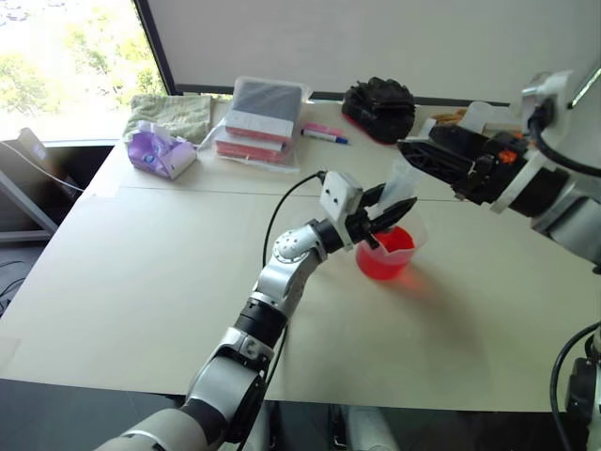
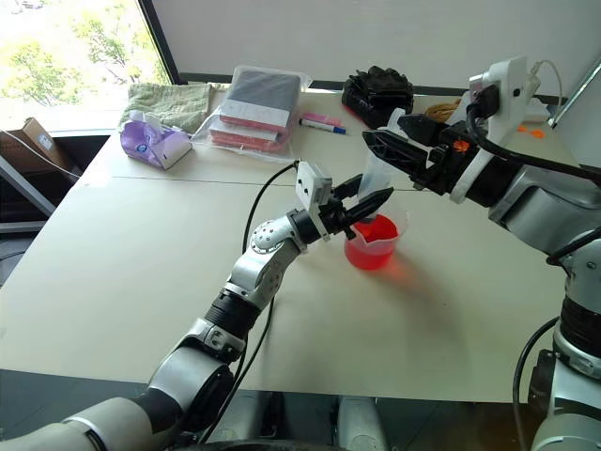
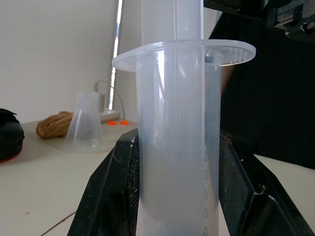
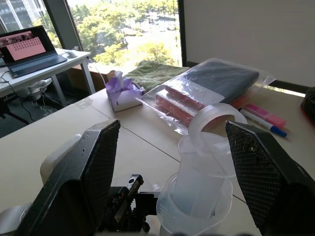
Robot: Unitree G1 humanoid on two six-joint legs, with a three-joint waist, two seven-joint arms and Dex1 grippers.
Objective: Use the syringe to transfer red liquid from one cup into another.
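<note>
Clear syringe clamped by left fingers, right fingers apparently spread.

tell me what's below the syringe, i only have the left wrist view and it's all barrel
Observer: A beaker of red liquid stands right under the syringe, which the left gripper holds upright by the barrel.
Operator: is the tip in the liquid
Observer: I cannot tell; the left gripper hides the lower end.
Operator: is the right gripper on the plunger
Observer: No. The right gripper is open, one finger on each side of the plunger top, touching neither side.
Operator: anything close i could knock
Observer: The nearest other thing is a black bundle, well behind the beaker near the table's far edge.
</note>
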